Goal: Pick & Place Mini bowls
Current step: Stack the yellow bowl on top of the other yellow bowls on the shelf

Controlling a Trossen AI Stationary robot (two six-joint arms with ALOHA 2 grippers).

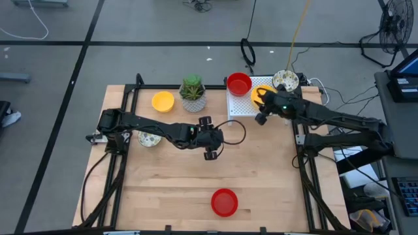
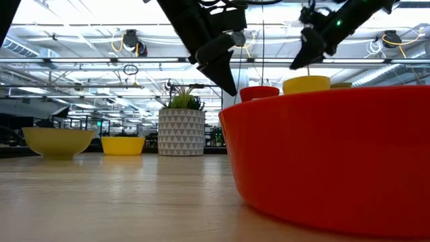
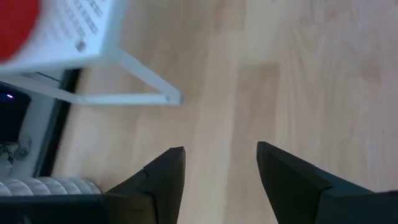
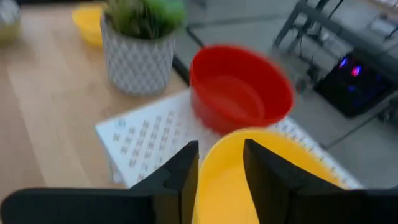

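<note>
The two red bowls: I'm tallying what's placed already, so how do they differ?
The red bowl on the rack sits on the white rack at the table's far edge, close beside a yellow bowl under the right claw. The red bowl on the wood sits alone on bare table at the near edge. Both are plain, upright and empty.

potted plant [image 1: 192,93]: table's far edge | white perforated rack [image 1: 243,103]: just beside it | wooden table [image 1: 170,183]

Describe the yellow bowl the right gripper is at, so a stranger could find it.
Find the white perforated rectangular rack at the table's far edge. A plain red bowl and a plain yellow bowl sit on it; the right gripper straddles the yellow one's rim.
</note>
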